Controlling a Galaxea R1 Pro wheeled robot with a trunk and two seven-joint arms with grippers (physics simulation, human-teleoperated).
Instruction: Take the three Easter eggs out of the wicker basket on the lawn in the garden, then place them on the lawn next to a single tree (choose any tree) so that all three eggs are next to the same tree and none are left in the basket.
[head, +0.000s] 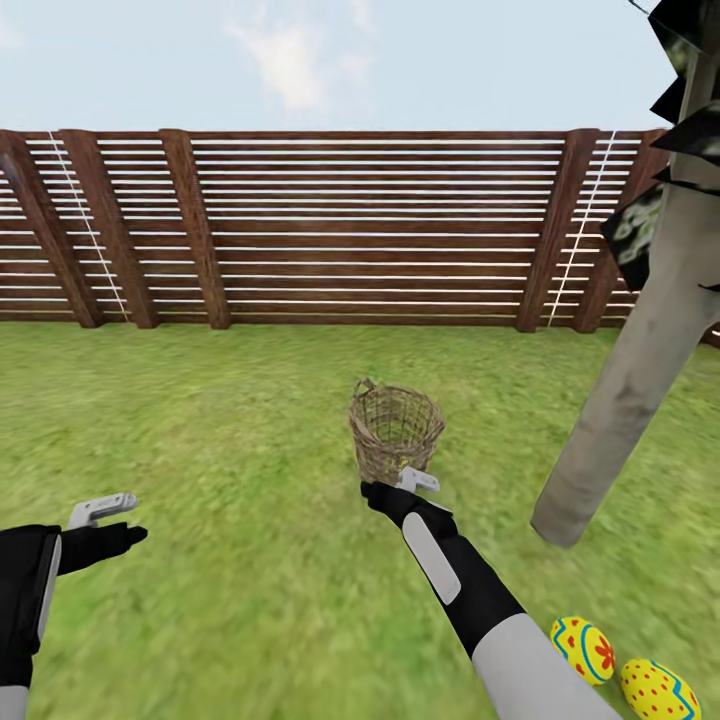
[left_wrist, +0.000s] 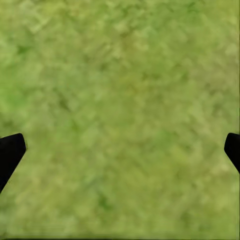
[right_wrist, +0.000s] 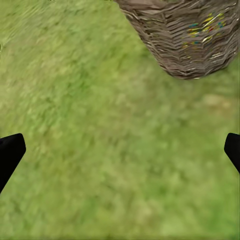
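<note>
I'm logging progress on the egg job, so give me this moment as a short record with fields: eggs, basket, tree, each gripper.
eggs out: two Easter eggs on the lawn near the tree trunk
egg left: yellow and blue patches show through the wicker basket
basket: upright on the grass
right gripper: jaws open, empty, just short of the basket
left gripper: jaws open, empty, over bare grass
</note>
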